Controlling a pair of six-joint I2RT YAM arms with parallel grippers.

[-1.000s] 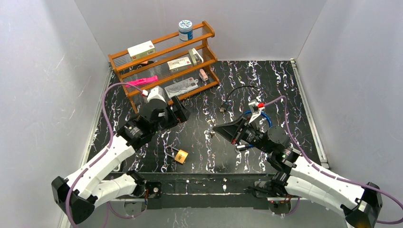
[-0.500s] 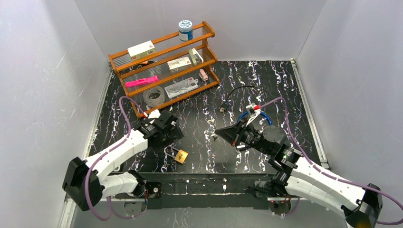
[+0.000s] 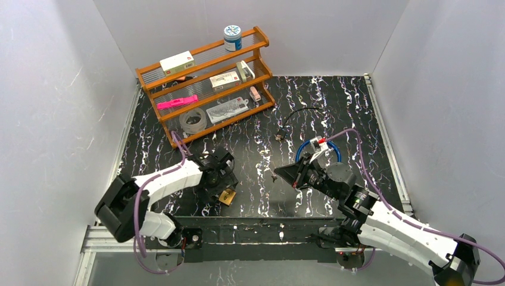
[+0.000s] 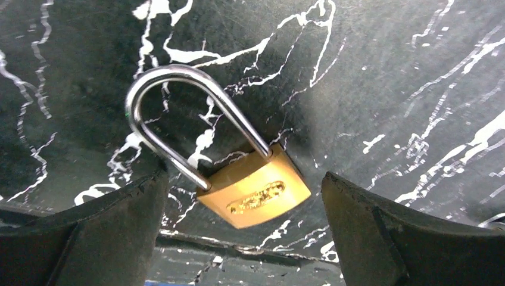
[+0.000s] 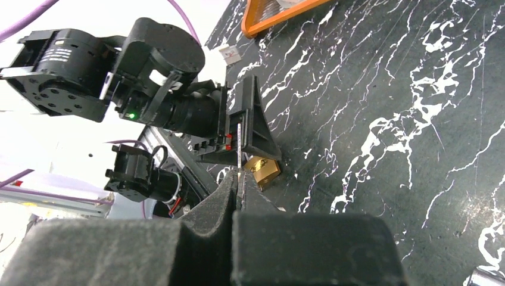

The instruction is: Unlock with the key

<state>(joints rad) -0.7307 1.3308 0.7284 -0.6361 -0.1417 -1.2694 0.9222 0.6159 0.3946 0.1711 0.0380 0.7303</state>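
Left jaws: fully open, one either side of the brass padlock (image 4: pixel 255 189) lying flat on the surface (image 4: pixel 387 71). Right jaws: closed on the key (image 5: pixel 239 146), apart from the padlock.

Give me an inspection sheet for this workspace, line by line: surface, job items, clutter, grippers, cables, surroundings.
Surface: black, white-veined table.
Job's things: brass padlock lying flat, shackle shut; key sticking out of the right gripper.
Clutter: wooden rack with boxes, jar, tape roll; blue loop on the table.
Grippers: left gripper jaws open either side of padlock; right jaws shut on key.
Cables: purple cables along both arms; black cord loose.
Surroundings: plain grey walls.
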